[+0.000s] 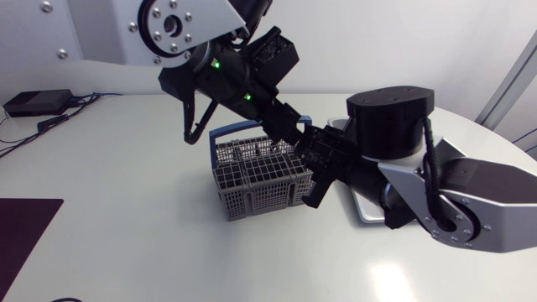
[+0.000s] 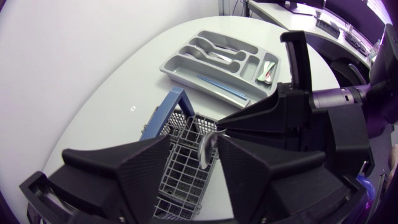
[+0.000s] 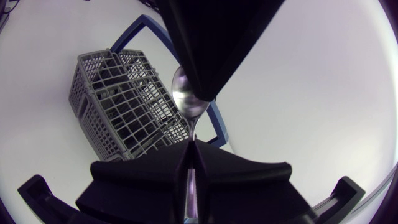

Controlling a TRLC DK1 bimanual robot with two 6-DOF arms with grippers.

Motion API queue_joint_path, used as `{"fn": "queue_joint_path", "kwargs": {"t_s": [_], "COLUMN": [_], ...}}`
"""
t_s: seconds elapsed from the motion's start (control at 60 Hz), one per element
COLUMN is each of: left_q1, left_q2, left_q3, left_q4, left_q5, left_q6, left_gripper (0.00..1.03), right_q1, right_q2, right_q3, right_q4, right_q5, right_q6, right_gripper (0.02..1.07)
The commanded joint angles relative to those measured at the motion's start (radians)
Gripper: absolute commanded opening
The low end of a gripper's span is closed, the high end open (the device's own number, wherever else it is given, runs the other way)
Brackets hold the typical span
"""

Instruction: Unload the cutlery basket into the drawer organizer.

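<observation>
The silver metal spoon (image 3: 185,93) is up out of the basket, pinched by its handle in the right gripper (image 3: 191,152). Fingers are closed flat on the handle from both sides and the bowl sticks out ahead of the tips. The left gripper (image 2: 194,155) sits right at the bowl end, fingers spread wide, nothing clamped. From its own camera the spoon bowl shows in the gap ahead of the fingers. From the right wrist camera one left finger (image 3: 211,37) overlaps the bowl; can't tell if it touches. The grey plastic lattice cutlery basket (image 3: 115,106), blue hoop handle, stands upright directly under both grippers, spoon above its rim. Too dark inside to tell what's in it. The grey plastic drawer organizer tray (image 2: 175,64) lies ahead of the left gripper, beyond the basket and apart from it. In head view it's mostly hidden under the right arm (image 1: 453,193). In it: silver cutlery (image 2: 214,53) in the middle slots, a thin blue stick-like piece (image 2: 219,85) in the long slot nearest the basket, a small pale-and-green item (image 2: 267,70) in the end slot. The left arm (image 1: 226,71) extends over the basket to meet the right gripper. All on a white table (image 1: 126,193). Well away from both grippers, on the left arm's side, are a small black box (image 1: 38,102) with cables and a dark purple mat (image 1: 25,231) at the table edge.
</observation>
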Motion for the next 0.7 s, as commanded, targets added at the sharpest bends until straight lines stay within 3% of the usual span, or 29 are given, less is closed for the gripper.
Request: {"fn": "queue_joint_path", "kwargs": {"t_s": [0.0, 0.183, 0.317, 0.4, 0.467, 0.583, 0.683], "left_q1": [0.002, 0.034, 0.076, 0.097, 0.111, 0.131, 0.134], "left_q2": [-0.042, -0.095, -0.13, -0.145, -0.157, -0.17, -0.184], "left_q3": [0.01, 0.007, -0.024, -0.061, -0.092, -0.155, -0.216], "left_q4": [-0.004, 0.009, 0.027, 0.033, 0.033, 0.036, 0.038], "left_q5": [0.007, 0.007, 0.007, 0.007, 0.007, 0.007, 0.007], "left_q6": [-0.022, -0.02, -0.013, 0.0, 0.029, 0.084, 0.116], "left_gripper": [0.98, 0.98, 0.98, 0.98, 0.98, 0.98, 0.98], "right_q1": [-0.007, -0.142, -0.417, -0.639, -0.78, -0.949, -1.024], "right_q2": [-0.047, -0.185, -0.311, -0.348, -0.343, -0.293, -0.228], "right_q3": [-0.027, -0.071, -0.102, -0.107, -0.116, -0.136, -0.143], "right_q4": [-0.023, -0.141, -0.291, -0.415, -0.475, -0.552, -0.578], "right_q5": [-0.017, -0.156, -0.436, -0.66, -0.765, -0.865, -0.884], "right_q6": [0.0, -0.038, -0.158, -0.284, -0.402, -0.601, -0.708], "right_gripper": [0.1, 0.1, 0.11, 0.11, 0.12, 0.12, 0.12]}}
